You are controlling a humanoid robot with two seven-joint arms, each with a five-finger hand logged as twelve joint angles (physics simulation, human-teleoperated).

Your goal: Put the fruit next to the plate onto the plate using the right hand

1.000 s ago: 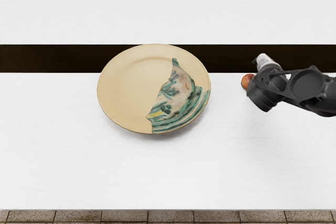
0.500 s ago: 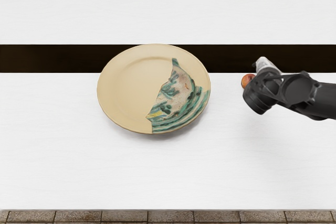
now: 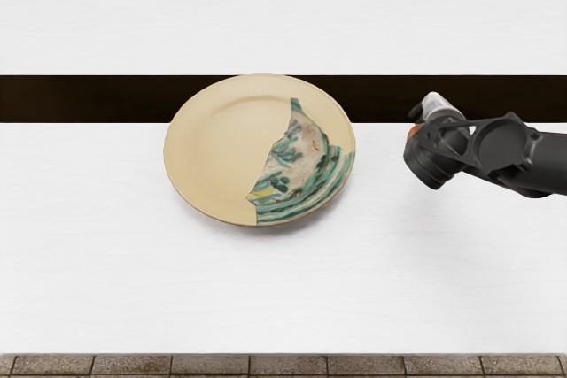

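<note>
Since the right hand (image 3: 431, 143) sits directly over the fruit (image 3: 412, 130), only a red-orange sliver shows at the hand's left edge. It lies on the table (image 3: 177, 272), well right of the plate (image 3: 221, 139) and apart from its rim. Can't tell whether the hand is closed on it or just hovering, because the dark palm housing blocks the contact area. My read is that the step in hand is securing the grasp, with nothing on the plate yet. To do it well, confirm the wrap before lifting: the fruit looks small and rounded, so it will likely roll or squirt out sideways under an off-centre squeeze. Lift clear of the table, travel left, then come down over the bare cream centre rather than the rim, and release low so it doesn't roll off. The plate is round and shallow, with a smooth tan glaze and a teal-green painted wedge over its lower right. It may be slick, and the raised lip gives some containment. The table is matte white with faint grain, and a dark band (image 3: 89, 99) crosses behind the plate. The hand is dark grey, built of rounded shells with one pale segment on top. Left arm isn't visible.
</note>
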